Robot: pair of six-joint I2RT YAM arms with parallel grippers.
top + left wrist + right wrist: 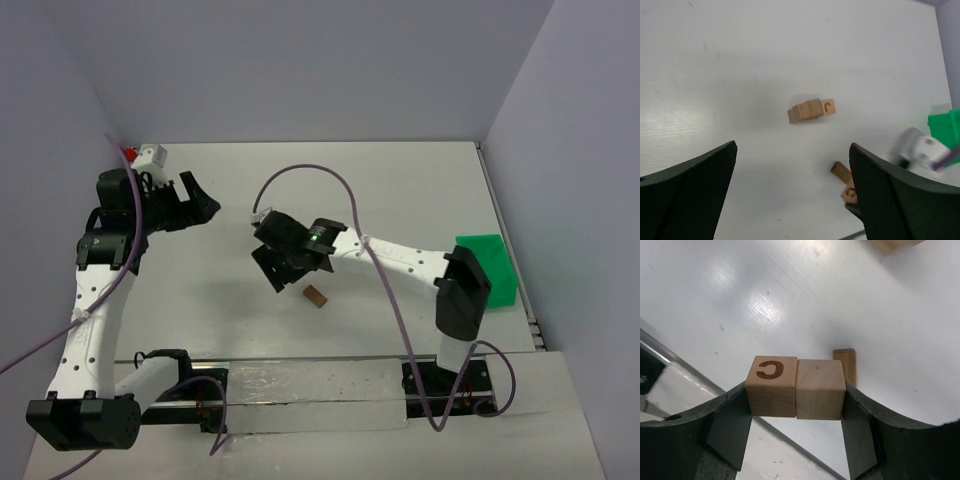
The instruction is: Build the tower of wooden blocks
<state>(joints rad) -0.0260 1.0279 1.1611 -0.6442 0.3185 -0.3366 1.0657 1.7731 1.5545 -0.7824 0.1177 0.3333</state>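
Between the fingers of the right gripper, above the middle of the table: two wood blocks clamped side by side, inner faces touching. The lettered block sits against the left-hand finger in the wrist view, its burnt-in C facing the camera and reading mirrored. The plain block sits against the other finger. Long axis of the pair runs straight across the jaws, finger to finger, level; both are clear of the surface. Beneath them a thin block lies flat, long axis pointing away from the camera, near end hidden behind the plain block. Overhead, one brown block shows on the table just beside the right gripper on its near-right side, long axis slanting far-left to near-right. Left gripper spread wide, holding nothing, above the left part of the table. Its wrist view shows a short upright tower of blocks, seen sideways, long axis nearly left-right and rising slightly to the right, lettered face at the right end. A further two blocks sit at the edge of its right-hand finger; cannot tell whether they rest on the table. Green bin at the right edge, well apart from the blocks.
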